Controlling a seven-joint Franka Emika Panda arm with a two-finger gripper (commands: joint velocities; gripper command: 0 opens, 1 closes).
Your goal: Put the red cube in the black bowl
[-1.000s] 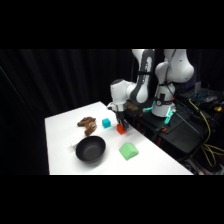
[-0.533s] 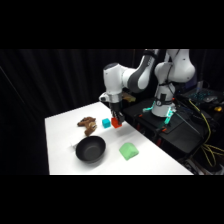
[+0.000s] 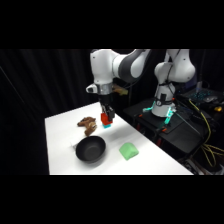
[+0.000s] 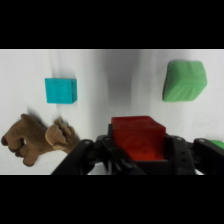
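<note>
The red cube (image 3: 105,118) hangs in the air above the table, held in my gripper (image 3: 106,120). In the wrist view the red cube (image 4: 138,137) fills the space between the black jaws, which are shut on it, near my gripper (image 4: 140,150). The glossy black bowl (image 3: 90,149) rests on the white table, below and to the left of the cube in the side view. It is out of the wrist view.
A cyan cube (image 4: 61,90) lies on the table, partly hidden behind the gripper in the side view. A brown lumpy object (image 3: 87,124) sits left of it, brown lumpy object (image 4: 37,137). A green rounded block (image 3: 129,150) lies right of the bowl, green rounded block (image 4: 184,80).
The arm has swung left and lifted, carrying the red cube up off the table and closer to the bowl's side.
</note>
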